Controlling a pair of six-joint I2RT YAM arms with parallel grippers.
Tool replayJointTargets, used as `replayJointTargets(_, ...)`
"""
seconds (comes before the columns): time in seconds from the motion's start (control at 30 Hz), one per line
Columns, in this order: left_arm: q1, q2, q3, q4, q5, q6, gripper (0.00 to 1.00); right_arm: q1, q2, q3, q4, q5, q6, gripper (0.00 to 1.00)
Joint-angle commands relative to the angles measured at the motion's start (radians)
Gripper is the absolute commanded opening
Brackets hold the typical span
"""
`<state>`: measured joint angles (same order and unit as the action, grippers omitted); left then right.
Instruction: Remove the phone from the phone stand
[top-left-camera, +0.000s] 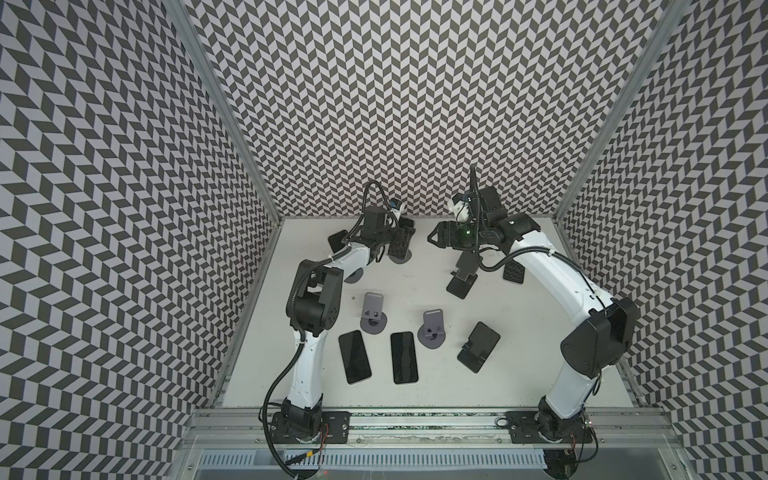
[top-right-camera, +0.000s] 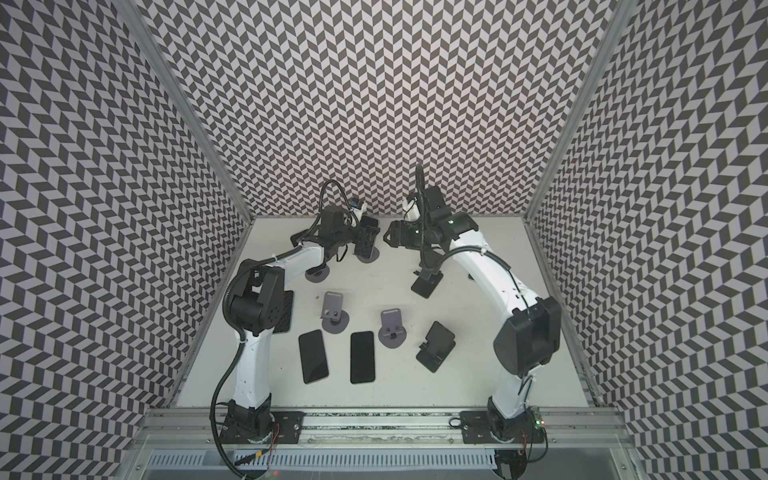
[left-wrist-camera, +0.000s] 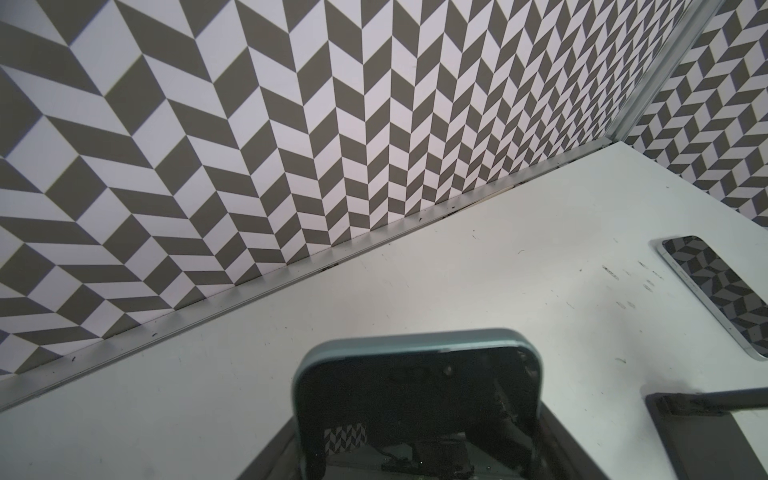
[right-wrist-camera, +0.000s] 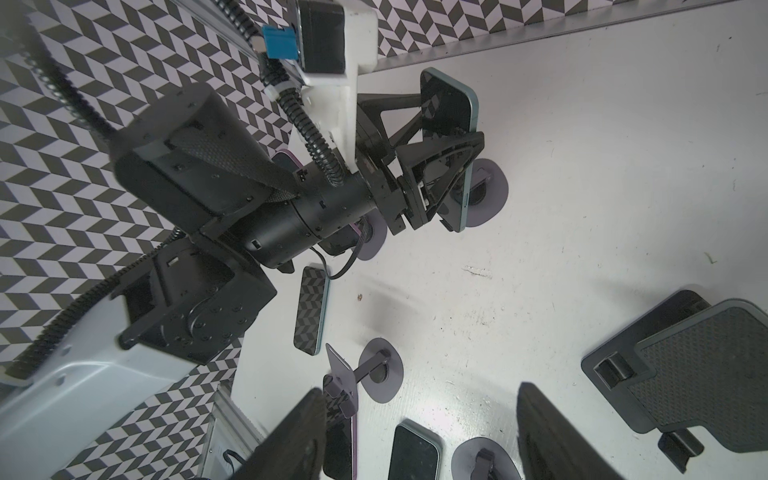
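Note:
The phone, dark with a teal rim, stands upright at the back of the table over the phone stand's round grey base. My left gripper is shut on the phone's two long edges. The left wrist view shows the phone's top end filling the space between the jaws. From the right wrist view, the phone sits against the stand; I cannot tell whether it still rests in it. My right gripper hovers just right of it, open and holding nothing.
Two dark phones lie flat near the front. Two grey stands and two black folding stands have no phone on them. Another phone lies under the right arm. The back wall is close.

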<state>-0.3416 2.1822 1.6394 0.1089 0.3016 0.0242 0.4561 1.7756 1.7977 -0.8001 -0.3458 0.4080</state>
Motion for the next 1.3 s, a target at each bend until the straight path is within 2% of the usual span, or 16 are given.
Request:
replayJointTargets(0.0,0.001,-0.075,0.050,0.021,0.018,-0.004,0.65,0.004,0.018,0.022,0.038,-0.012,-0.007,0.71)
replayJointTargets(0.43,0.001,-0.107,0.049,0.008,0.027,-0.004,0.65,0.004,0.055,0.017,0.074,-0.009,-0.009,0.71)
replayJointTargets(0.73,0.001,-0.126,0.046,0.006,0.037,-0.015,0.65,0.003,0.107,-0.011,0.168,-0.001,0.007,0.71)
replayJointTargets(1.27,0.000,-0.206,0.000,-0.008,0.051,-0.013,0.65,0.013,0.134,0.029,0.134,-0.039,0.032,0.70)
